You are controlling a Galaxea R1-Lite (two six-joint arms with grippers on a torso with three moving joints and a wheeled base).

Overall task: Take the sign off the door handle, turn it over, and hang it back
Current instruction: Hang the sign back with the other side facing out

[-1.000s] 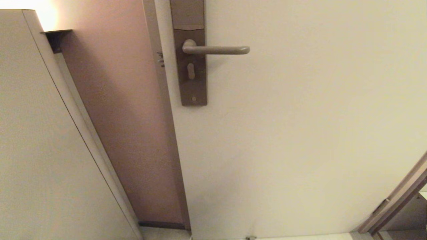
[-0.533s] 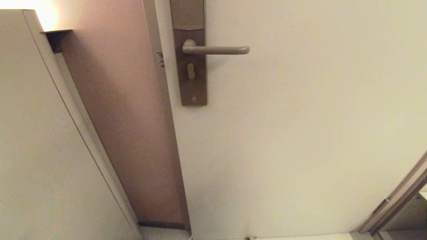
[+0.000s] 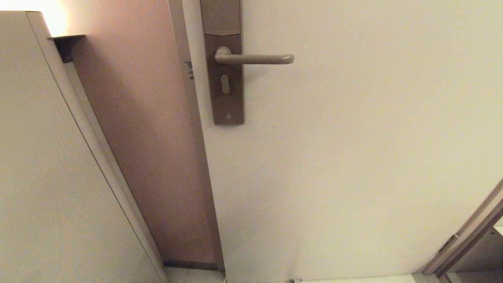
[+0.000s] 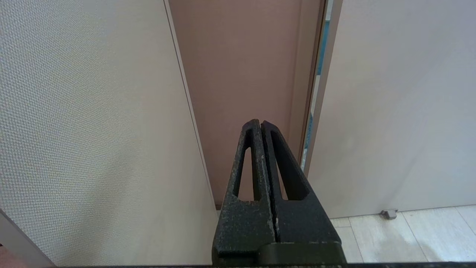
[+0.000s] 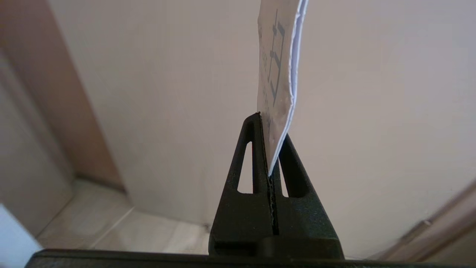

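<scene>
The door handle (image 3: 255,59) is a slim taupe lever on a tall brown backplate (image 3: 227,102), high on the cream door (image 3: 353,157); nothing hangs on it. Neither arm shows in the head view. In the right wrist view my right gripper (image 5: 268,128) is shut on the lower edge of the sign (image 5: 278,67). The sign is a thin white card seen almost edge-on, with dark print on its face, standing up from the fingers in front of the door. My left gripper (image 4: 260,123) is shut on nothing, pointing at the brown wall strip beside the door.
A textured cream wall panel (image 3: 47,177) stands at the left, with a pink-brown wall strip (image 3: 149,149) between it and the door's edge. A small door stop (image 4: 388,213) sits on the tiled floor at the door's foot. A second door frame (image 3: 467,239) is at lower right.
</scene>
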